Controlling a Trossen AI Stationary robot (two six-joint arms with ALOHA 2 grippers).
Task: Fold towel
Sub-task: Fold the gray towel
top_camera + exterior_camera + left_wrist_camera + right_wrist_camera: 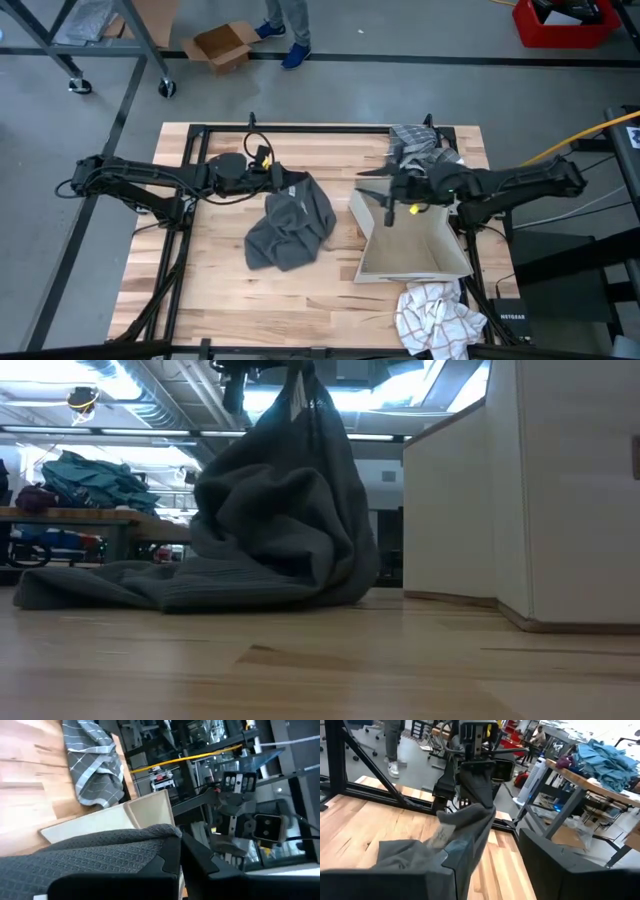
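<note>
Wooden table (220, 290) is carrying the grey towel (290, 225), whose corner the left gripper (290, 182) is pinching shut and lifting, likely to open it out, while the right gripper (378, 188), fingers parted and empty, is waiting opposite.

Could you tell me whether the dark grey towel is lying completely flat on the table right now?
No. In the low view the dark grey towel rises in a peak, pinched by the left tool, with only its lower part resting on the table.
</note>
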